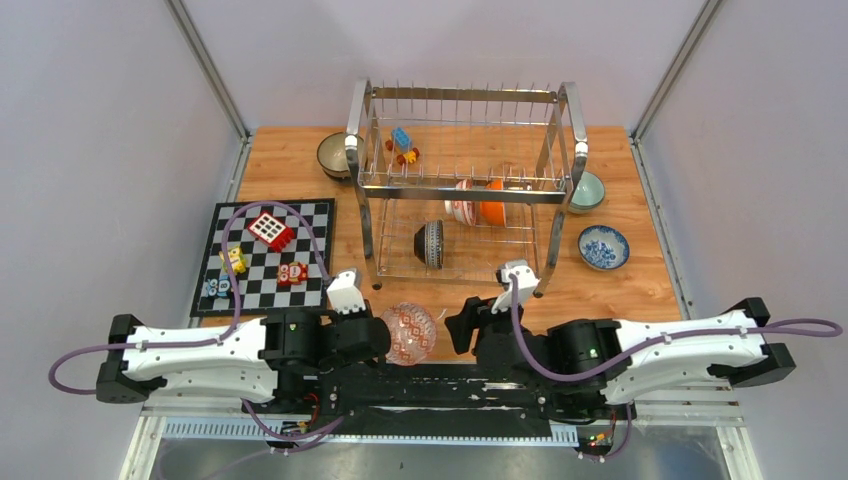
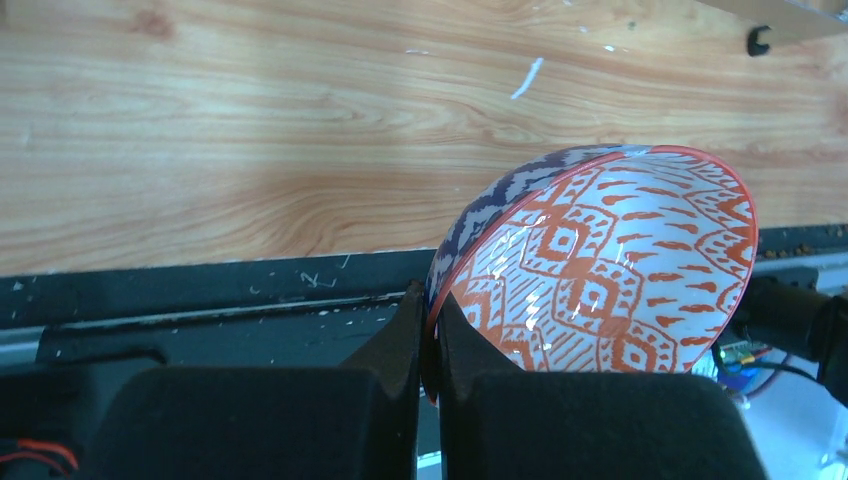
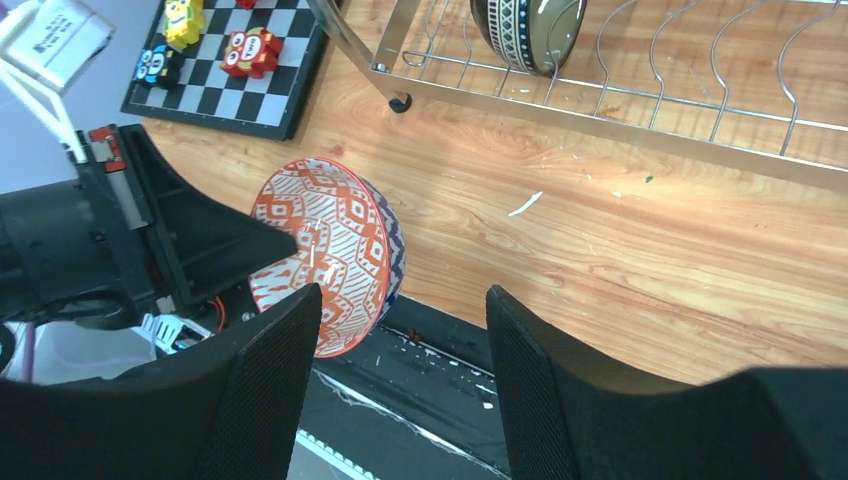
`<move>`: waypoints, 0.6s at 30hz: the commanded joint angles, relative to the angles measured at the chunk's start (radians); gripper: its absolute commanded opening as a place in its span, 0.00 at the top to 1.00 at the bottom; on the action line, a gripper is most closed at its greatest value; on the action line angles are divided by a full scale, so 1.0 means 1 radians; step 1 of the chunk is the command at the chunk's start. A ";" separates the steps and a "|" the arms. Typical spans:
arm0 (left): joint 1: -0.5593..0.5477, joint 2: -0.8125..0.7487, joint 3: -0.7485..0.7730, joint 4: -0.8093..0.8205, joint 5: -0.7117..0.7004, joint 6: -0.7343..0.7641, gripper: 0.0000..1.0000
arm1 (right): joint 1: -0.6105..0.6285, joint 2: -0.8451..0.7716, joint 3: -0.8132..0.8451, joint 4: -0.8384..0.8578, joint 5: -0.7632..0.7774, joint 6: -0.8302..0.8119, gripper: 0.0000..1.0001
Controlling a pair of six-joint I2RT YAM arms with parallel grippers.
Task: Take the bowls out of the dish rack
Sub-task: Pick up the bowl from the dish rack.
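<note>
My left gripper [image 2: 428, 300] is shut on the rim of a red patterned bowl [image 2: 610, 265], which is tilted on its side at the table's near edge [image 1: 408, 332]. To its right, my right gripper [image 3: 400, 295] stands open with nothing between its fingers, and the red patterned bowl [image 3: 325, 240] shows just to its left. The chrome dish rack [image 1: 465, 180] stands at the back. On its lower tier a dark striped bowl [image 1: 430, 244] stands on edge, and orange-white bowls [image 1: 480, 202] stand behind it.
A brown bowl [image 1: 333, 155] sits left of the rack; a mint green bowl [image 1: 588, 190] and a blue-white bowl [image 1: 603, 246] sit right of it. The chequered board [image 1: 265, 255] with toy blocks lies at the left. A toy block [image 1: 403, 143] rests on the rack's upper tier.
</note>
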 commanded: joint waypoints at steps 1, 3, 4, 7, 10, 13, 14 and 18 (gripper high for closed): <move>-0.005 0.018 0.046 -0.109 -0.032 -0.200 1.00 | -0.035 0.078 0.027 -0.014 -0.031 0.078 0.36; -0.005 0.032 0.051 -0.127 -0.033 -0.231 1.00 | -0.064 0.117 0.038 0.008 -0.080 0.056 0.36; -0.006 0.044 0.057 -0.131 -0.034 -0.236 1.00 | -0.081 0.136 0.041 0.024 -0.112 0.039 0.36; -0.005 0.077 0.087 -0.147 -0.033 -0.238 1.00 | -0.132 0.187 0.036 0.073 -0.199 0.013 0.38; -0.005 0.113 0.116 -0.169 -0.035 -0.229 1.00 | -0.156 0.226 0.036 0.121 -0.249 -0.013 0.44; -0.005 0.125 0.126 -0.183 -0.035 -0.225 1.00 | -0.172 0.273 0.050 0.143 -0.300 -0.044 0.48; -0.005 0.125 0.125 -0.185 -0.034 -0.227 1.00 | -0.177 0.289 0.053 0.144 -0.316 -0.046 0.50; -0.005 0.117 0.116 -0.190 -0.034 -0.232 1.00 | -0.204 0.331 0.041 0.152 -0.363 -0.038 0.56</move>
